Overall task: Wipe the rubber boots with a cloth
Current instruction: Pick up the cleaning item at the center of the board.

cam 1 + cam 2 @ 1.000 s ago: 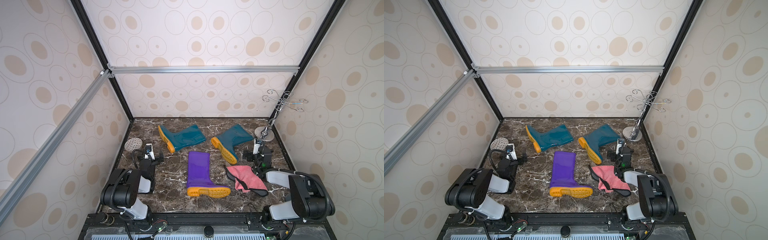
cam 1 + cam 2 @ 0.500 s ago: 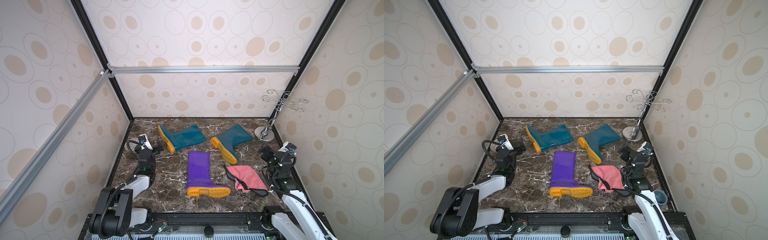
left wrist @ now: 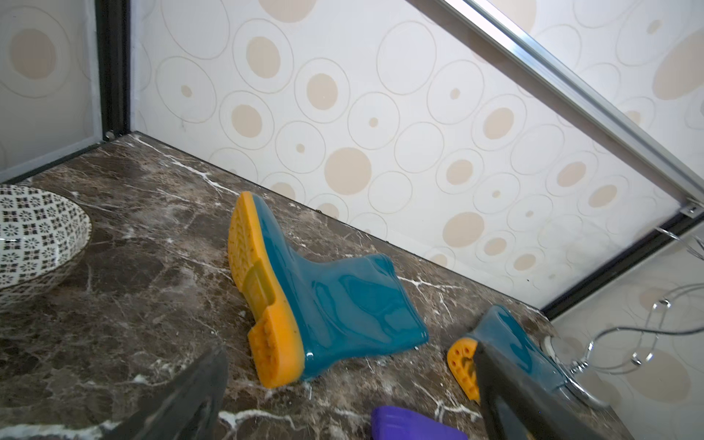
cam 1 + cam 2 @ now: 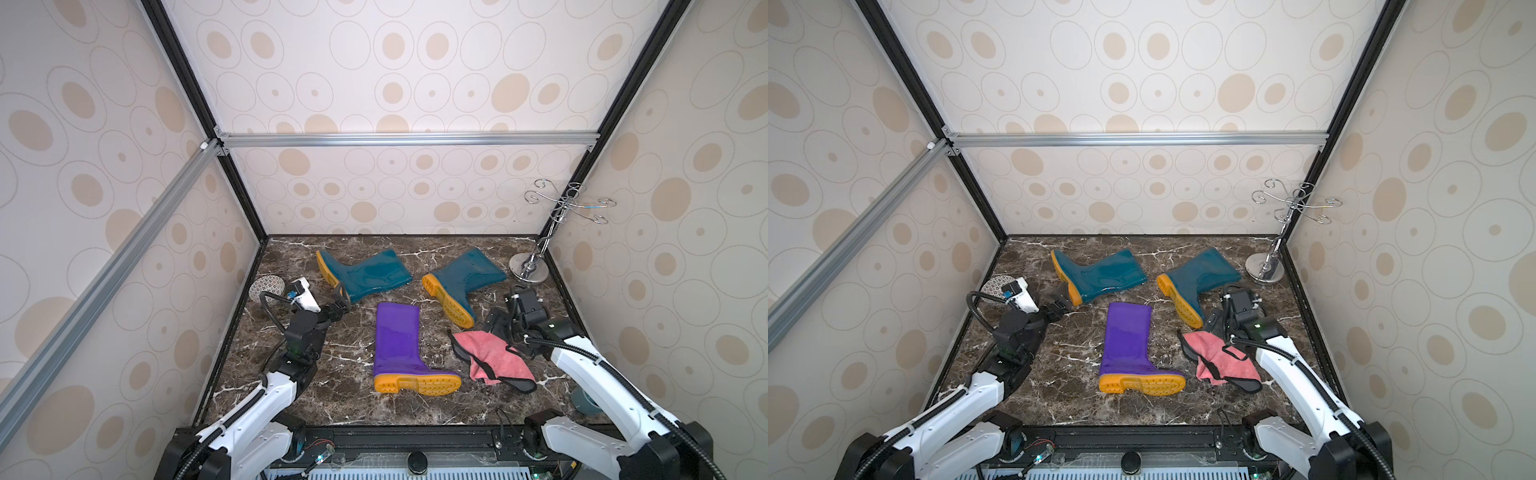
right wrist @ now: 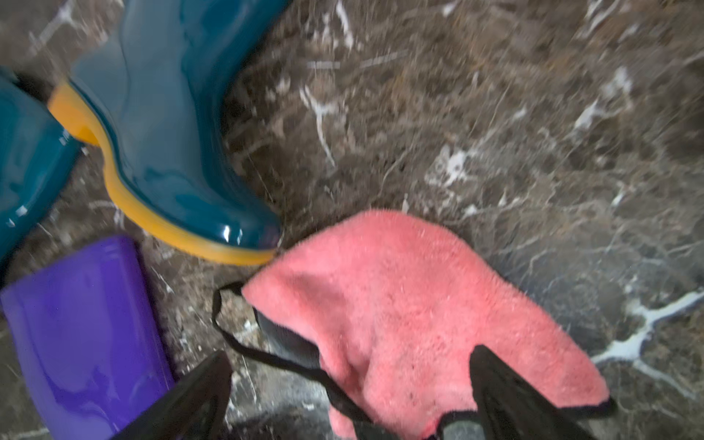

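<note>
The right gripper (image 5: 348,352), jaws wide apart, hangs over a pink cloth (image 4: 496,355) near the table's (image 4: 332,374) right edge. The left gripper (image 3: 350,346), equally wide, faces a teal boot (image 4: 365,276) lying near the back edge.

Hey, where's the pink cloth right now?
In both top views the pink cloth lies crumpled on the right side of the marble table, beside the purple boot and by the toe of the right-hand teal boot.

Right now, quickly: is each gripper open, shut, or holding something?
Left gripper: open, holding nothing.
Right gripper: open, nothing gripped, poised over the cloth.
</note>
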Available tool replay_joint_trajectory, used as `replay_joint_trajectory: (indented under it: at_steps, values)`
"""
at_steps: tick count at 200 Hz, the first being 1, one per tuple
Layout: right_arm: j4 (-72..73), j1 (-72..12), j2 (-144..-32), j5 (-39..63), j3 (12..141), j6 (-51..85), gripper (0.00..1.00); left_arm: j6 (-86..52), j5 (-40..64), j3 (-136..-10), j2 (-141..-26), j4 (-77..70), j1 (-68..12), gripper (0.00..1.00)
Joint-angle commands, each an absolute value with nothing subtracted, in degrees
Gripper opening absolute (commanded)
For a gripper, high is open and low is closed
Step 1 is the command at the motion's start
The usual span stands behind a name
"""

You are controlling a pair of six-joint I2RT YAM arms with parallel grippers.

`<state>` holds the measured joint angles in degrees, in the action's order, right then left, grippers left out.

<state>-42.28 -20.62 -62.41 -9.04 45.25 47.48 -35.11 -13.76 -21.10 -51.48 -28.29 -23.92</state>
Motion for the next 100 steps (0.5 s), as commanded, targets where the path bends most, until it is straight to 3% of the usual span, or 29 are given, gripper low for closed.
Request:
replay_joint_trajectory:
  at_steps: [1,51,87,100]
  values:
    - [-45.9,-22.9,-65.2,-9.1,43.9,53.7,0.99,-34.0,-16.6,-22.0,-48.4,-19.6,-28.9,1.0]
    - [-38.9,-26.7,-78.0,-7.5,43.6,51.5,0.99,-21.7,-28.8,-24.5,-49.5,-11.0,-50.6,1.0]
    - [-32.1,-27.4,-83.6,-5.9,41.6,49.9,0.96,-20.5,-25.3,-26.6,-51.3,-4.7,-58.9,1.0]
    - [-29.7,-27.5,-84.3,-4.7,40.4,48.6,0.87,-19.6,-24.3,-27.4,-51.3,-1.4,-61.6,1.0]
